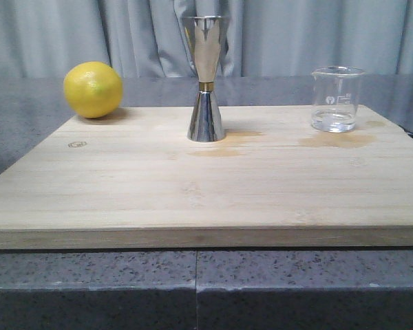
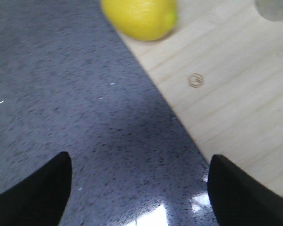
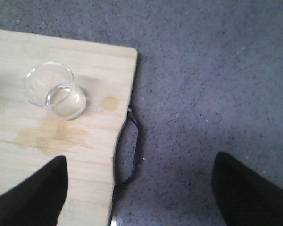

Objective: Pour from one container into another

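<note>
The beaker point(image 1: 337, 99) stands upright near the board's point(image 1: 193, 199) far right corner, with a little clear liquid in its bottom. The jigger point(image 1: 206, 79) stands upright at the middle of the far edge, well apart from the beaker, wide mouth up and ready to receive. Both sit where an arm from the right side can reach the beaker and carry it across to the steel cup, which seems the reason for the layout. Damp stains point(image 1: 337, 140) mark the wood just in front of the beaker and beside the jigger's foot (likely spills).

The right gripper point(image 3: 139, 188) hovers over the board's right edge and the grey counter point(image 3: 217, 70), its fingers spread wide and empty, with the beaker point(image 3: 54, 89) ahead of it and not touched. The left gripper point(image 2: 139, 188) hangs over the counter beside the board's left edge, likewise wide open and holding nothing, near the lemon point(image 2: 139, 18). The lemon plays no evident part in the pour.

Judging by this, no grasp is begun; the right arm looks best placed to take the beaker.
</note>
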Robot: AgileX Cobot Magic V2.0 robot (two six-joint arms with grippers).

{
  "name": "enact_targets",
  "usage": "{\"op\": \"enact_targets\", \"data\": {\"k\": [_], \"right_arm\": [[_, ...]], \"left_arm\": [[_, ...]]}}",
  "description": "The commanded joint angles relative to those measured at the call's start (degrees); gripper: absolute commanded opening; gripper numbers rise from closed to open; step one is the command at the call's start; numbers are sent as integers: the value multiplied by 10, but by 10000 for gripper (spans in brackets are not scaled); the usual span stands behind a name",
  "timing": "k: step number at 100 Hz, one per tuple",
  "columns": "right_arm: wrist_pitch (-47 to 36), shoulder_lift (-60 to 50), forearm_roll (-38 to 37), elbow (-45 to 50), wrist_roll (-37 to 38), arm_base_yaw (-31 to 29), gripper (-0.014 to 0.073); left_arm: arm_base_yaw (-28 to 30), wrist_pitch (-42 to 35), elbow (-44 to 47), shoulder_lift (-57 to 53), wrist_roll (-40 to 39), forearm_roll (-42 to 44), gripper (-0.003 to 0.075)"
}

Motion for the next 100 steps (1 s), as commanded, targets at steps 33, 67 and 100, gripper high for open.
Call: {"op": "enact_targets", "data": {"k": [33, 67, 100], "right_arm": [[-15, -187, 51, 103, -46, -49, 565], [32, -244, 47, 112, -35, -49, 539], [31, -244, 47, 112, -35, -49, 71]], "left_arm": [[-6, -40, 90, -180, -239, 115, 547], [-6, -54, 129, -217, -242, 115, 542], [-6, -61, 129, -217, -242, 112, 230]]}}
